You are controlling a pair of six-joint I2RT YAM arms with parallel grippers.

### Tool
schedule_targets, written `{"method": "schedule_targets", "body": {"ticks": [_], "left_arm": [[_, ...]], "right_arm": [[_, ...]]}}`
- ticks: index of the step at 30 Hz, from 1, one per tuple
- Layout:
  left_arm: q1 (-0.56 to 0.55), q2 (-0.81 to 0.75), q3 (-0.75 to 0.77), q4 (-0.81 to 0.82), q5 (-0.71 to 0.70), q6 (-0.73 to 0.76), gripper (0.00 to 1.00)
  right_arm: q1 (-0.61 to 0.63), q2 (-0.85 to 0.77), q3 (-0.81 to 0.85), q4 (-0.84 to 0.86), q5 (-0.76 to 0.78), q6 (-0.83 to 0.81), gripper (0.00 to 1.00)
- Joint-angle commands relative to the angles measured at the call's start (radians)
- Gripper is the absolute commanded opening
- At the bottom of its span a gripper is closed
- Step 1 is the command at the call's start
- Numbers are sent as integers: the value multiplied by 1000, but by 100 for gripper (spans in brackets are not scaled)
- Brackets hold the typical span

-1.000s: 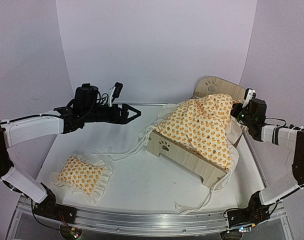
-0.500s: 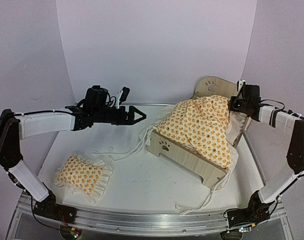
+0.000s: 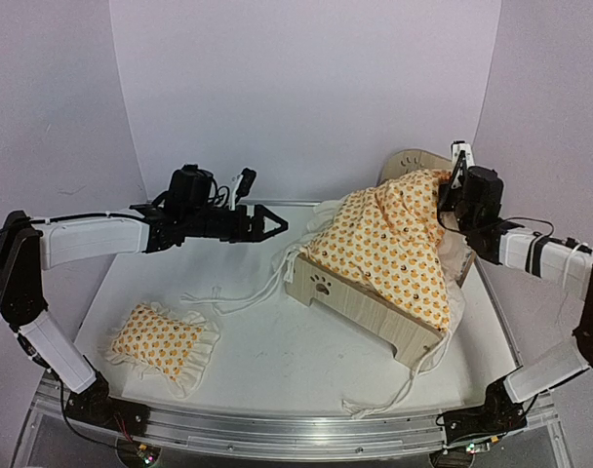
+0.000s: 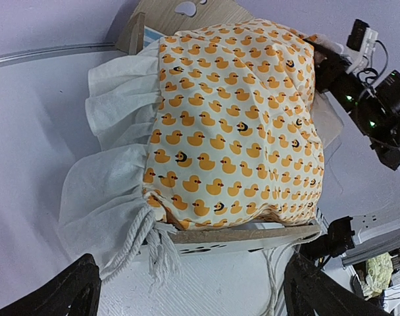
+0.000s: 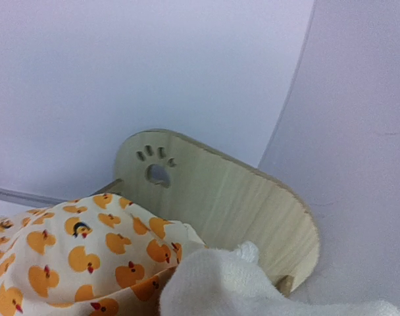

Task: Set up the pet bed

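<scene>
standing toward the right side of the white tabletop, the small light plywood pet bed sits at an angle, its low footboard with a paw-print cutout facing the near left and its rounded headboard at the far end. an orange duck-patterned blanket with a white ruffle covers the bed from headboard to footboard and hangs over its near right side. the right claw is clenched on the blanket's edge by the headboard, where the cloth rises to a peak. the left claw hangs released, jaws spread wide, above the tabletop left of the bed, pointing at it and touching nothing. a small matching ruffled pillow lies at the near left, well apart from the bed, with white cords trailing on the tabletop between them.
</scene>
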Motion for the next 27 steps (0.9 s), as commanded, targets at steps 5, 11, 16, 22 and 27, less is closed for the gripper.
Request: {"method": "schedule_targets", "body": {"ticks": [5, 11, 16, 22, 27], "left_arm": [[7, -88, -3, 27, -9, 4, 97], [8, -94, -17, 24, -9, 10, 97], [11, -76, -3, 16, -7, 9, 97], [-2, 22, 50, 18, 54, -74, 96], [-85, 105, 82, 46, -3, -167, 97]], "right_arm": [[-105, 208, 110, 227, 385, -63, 0], [-174, 372, 322, -278, 333, 108, 65], [-190, 314, 442, -798, 322, 331, 98], [-302, 167, 498, -960, -98, 383, 98], [-520, 216, 561, -969, -476, 472, 97]]}}
